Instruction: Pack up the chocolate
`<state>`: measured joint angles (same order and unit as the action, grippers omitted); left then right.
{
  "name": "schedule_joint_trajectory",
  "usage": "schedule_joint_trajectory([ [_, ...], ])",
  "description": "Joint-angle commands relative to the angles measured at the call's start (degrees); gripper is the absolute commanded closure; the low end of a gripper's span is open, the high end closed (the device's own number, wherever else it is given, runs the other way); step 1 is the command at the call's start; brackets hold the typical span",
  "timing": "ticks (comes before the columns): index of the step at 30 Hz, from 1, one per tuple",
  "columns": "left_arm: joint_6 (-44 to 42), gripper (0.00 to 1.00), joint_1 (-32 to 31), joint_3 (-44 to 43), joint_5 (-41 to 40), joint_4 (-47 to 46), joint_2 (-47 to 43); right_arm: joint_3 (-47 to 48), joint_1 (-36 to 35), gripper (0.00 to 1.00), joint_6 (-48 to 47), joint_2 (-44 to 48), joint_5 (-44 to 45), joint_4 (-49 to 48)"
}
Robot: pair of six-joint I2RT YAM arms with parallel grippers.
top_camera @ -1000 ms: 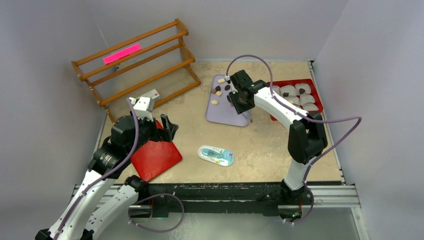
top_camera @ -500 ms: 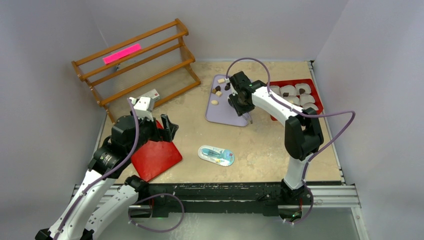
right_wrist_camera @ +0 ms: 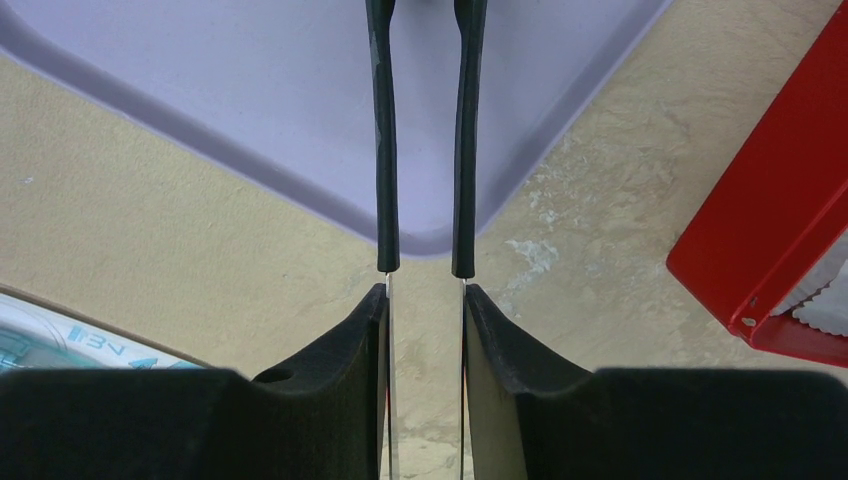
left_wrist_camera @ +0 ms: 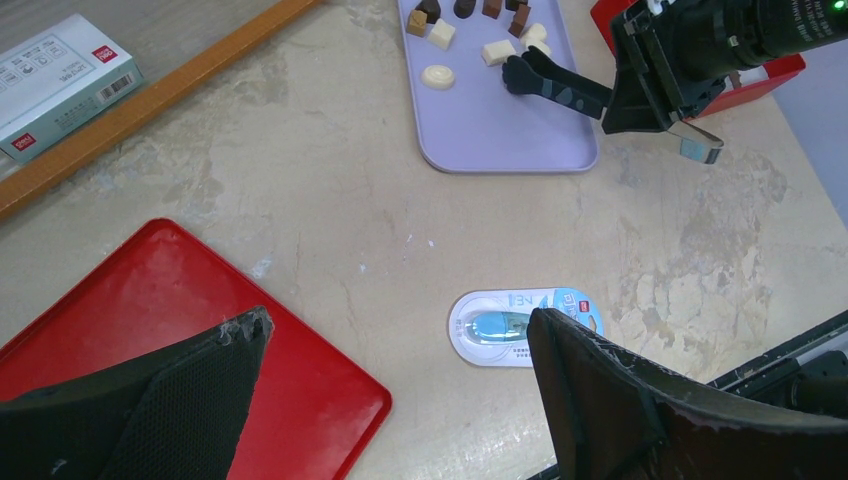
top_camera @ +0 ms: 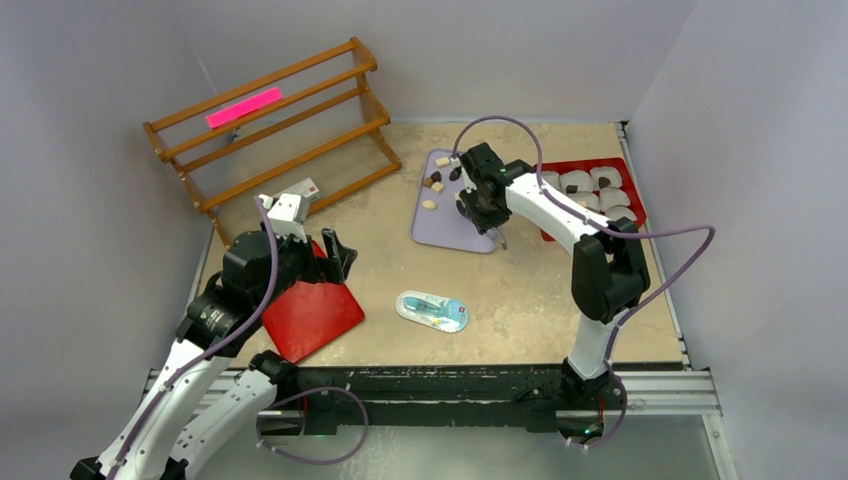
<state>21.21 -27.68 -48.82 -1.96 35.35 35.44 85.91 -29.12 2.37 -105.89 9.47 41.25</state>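
Left tool (left_wrist_camera: 398,330): stood spread wide; well apart from the lavender tray (left_wrist_camera: 500,135)
Right tool (right_wrist_camera: 425,295): pinched tweezers (right_wrist_camera: 382,150); prongs lay over that tray, near the chocolate (left_wrist_camera: 497,52)

The right wrist view's top edge cut off the tips of the tweezers in the right gripper (left_wrist_camera: 520,72). You could not tell whether they held chocolate (left_wrist_camera: 441,34).

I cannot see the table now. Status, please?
Left tool open above flat red tray. Right tool shut on tongs, tips at chocolate on purple tray. Nothing blocking.
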Motion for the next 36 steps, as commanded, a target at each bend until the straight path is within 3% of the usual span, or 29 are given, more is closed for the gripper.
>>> schedule_joint_trajectory([
  [1, -0.91, 0.0, -0.09, 0.44, 0.03, -1.52, -0.11, 0.58, 0.22, 0.78, 0.19, 5.23, -0.43, 2.49],
  [17, -0.91, 0.0, -0.09, 0.51, 0.15, -1.52, 0.29, 0.4, 3.79, 0.79, 1.29, 11.81, 2.59, 2.8],
  [36, -1.0, 0.0, -0.09, 0.76, 1.69, -1.96, 2.66, -5.76, 27.82, 0.79, 5.71, 18.8, 4.09, 1.16],
])
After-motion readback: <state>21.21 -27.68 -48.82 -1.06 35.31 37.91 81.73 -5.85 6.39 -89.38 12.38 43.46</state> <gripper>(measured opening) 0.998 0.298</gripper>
